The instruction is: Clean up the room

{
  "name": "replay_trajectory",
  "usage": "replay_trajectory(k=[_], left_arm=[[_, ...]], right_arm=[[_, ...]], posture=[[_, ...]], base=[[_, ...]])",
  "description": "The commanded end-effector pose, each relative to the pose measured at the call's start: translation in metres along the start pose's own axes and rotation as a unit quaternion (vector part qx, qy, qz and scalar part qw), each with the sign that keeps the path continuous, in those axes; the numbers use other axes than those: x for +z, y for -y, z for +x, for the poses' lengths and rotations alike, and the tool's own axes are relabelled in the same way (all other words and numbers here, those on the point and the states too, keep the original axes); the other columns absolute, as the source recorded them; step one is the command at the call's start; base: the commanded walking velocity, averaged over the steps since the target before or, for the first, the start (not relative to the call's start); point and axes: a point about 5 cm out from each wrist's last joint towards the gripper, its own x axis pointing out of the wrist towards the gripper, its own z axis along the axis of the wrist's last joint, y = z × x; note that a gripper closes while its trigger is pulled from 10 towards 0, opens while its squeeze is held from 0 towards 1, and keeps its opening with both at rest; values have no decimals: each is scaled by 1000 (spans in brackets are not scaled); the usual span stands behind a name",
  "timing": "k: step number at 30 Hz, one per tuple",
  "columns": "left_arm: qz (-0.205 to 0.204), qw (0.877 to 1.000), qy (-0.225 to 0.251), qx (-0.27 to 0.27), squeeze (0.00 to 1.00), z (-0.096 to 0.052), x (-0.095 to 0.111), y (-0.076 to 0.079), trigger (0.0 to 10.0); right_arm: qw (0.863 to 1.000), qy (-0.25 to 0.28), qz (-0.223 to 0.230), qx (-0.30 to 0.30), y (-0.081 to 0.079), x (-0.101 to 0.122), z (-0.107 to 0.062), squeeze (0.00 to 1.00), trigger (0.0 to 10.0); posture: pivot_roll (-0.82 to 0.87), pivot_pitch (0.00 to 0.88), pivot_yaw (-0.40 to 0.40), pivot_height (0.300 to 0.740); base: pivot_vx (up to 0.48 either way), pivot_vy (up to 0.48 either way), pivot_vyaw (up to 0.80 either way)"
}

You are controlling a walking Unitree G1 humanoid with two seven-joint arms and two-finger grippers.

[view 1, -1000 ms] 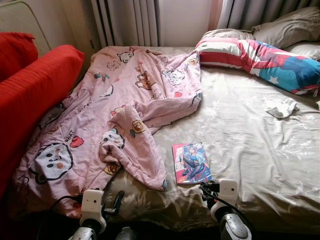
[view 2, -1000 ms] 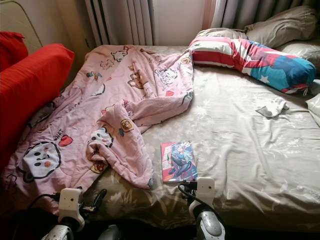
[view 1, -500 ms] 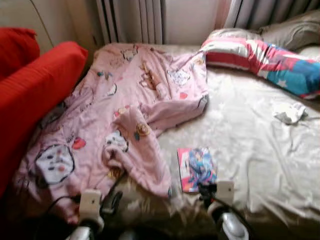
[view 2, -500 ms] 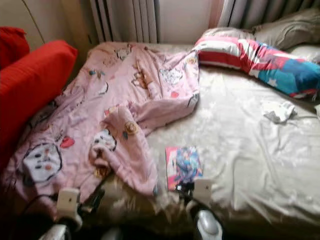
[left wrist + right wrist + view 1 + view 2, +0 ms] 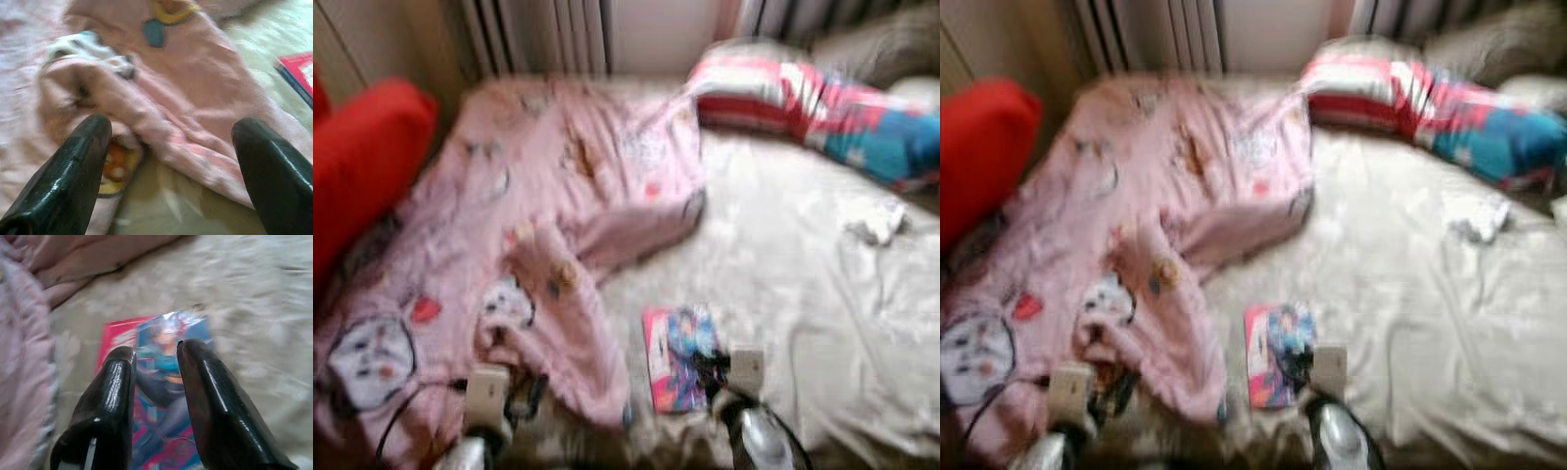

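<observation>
Book (image 5: 679,356) — thin, flat, glossy pictured cover with a red edge, lying on creased beige sheet (image 5: 803,255) beside rumpled pink quilt (image 5: 529,225); long axis toward the curtains. Right gripper (image 5: 155,350) just above the cover — fingers narrowly parted, empty. Left gripper (image 5: 171,129) spread wide over quilt folds.

Both eye views are smeared by motion blur. Soft daylight is cast from the curtains (image 5: 548,39) onto the bed sheet (image 5: 803,255), which is washed pale; wrist views are blurred too.
</observation>
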Motion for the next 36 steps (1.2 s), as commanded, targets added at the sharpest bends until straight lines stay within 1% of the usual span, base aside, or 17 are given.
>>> replay_trajectory(k=[1, 6, 10, 13, 14, 15, 20, 23, 24, 25, 27, 29, 32, 33, 34, 35, 36], left_arm=[[-4, 1000, -26, 4, 0, -10, -13, -1, 10000], [-3, 1000, -28, 3, 0, -9, -14, -1, 10000], [0, 1000, -27, 2, 0, -10, -13, -2, 10000], [1, 1000, -27, 1, 0, -11, -13, -3, 10000], [3, 1000, -27, 2, 0, -12, -12, -4, 10000], [4, 1000, -26, 2, 0, -12, -12, -5, 10000], [14, 999, -30, 0, 0, -16, -12, -11, 10000], [19, 999, -30, -4, 0, -16, -11, -12, 10000], [22, 999, -30, -6, 0, -15, -10, -12, 10000], [22, 999, -30, -7, 0, -15, -10, -12, 10000], [24, 999, -31, -9, 0, -16, -10, -13, 10000], [26, 999, -31, -10, 0, -16, -10, -13, 10000], [30, 999, -33, -11, 0, -18, -9, -14, 10000], [32, 999, -34, -12, 0, -19, -9, -15, 10000], [34, 999, -34, -12, 0, -20, -9, -15, 10000], [34, 999, -34, -12, 0, -20, -9, -15, 10000], [36, 999, -35, -13, 0, -21, -9, -16, 10000]], right_arm=[[999, -35, 10, -13, 4, -20, -12, 0, 10000], [999, -53, 4, -3, 2, -26, -14, 0, 10000], [997, -73, 23, -21, 4, -31, -15, 0, 10000], [996, -87, 15, -25, 4, -33, -14, 0, 10000], [996, -89, 13, -24, 3, -32, -13, 0, 10000], [996, -85, 14, -21, 1, -31, -12, 0, 10000], [998, -56, 27, -19, -2, -19, -4, 0, 10000], [997, -47, 50, -27, -2, -13, 1, 0, 10000], [996, -40, 69, -32, -2, -9, 3, 0, 10000], [996, -39, 73, -34, -1, -8, 4, 0, 10000], [994, -31, 98, -38, -1, -4, 7, 0, 10000], [993, -28, 107, -40, -1, -2, 8, 0, 10000], [987, -16, 155, -50, 1, 5, 13, 0, 10000], [982, -13, 184, -51, 2, 7, 15, 0, 10000], [977, -11, 207, -49, 1, 8, 16, 180, 10000], [977, -11, 207, -49, 1, 8, 16, 180, 10000], [975, -14, 215, -48, 1, 8, 17, 745, 10000]], posture=[[37, 198, 38, 605], [37, 204, 39, 605], [44, 209, 43, 605], [56, 215, 47, 605], [60, 216, 51, 595], [62, 217, 53, 585], [70, 220, 75, 585], [74, 220, 82, 585], [77, 219, 86, 585], [77, 219, 86, 585], [83, 217, 91, 585], [86, 218, 94, 585], [93, 217, 98, 585], [98, 219, 100, 585], [104, 220, 102, 585], [104, 220, 102, 585], [104, 220, 102, 585]], base=[[0, 0, 0], [0, 0, 0], [0, 0, 0], [0, 0, 0], [0, 0, 0], [0, 0, 0], [0, 0, 0], [0, 0, 0], [0, 0, 0], [0, 0, 0], [0, 0, 0], [0, 0, 0], [0, 0, 0], [0, 0, 0], [0, 0, 0], [0, 0, 0], [0, 0, 0]])
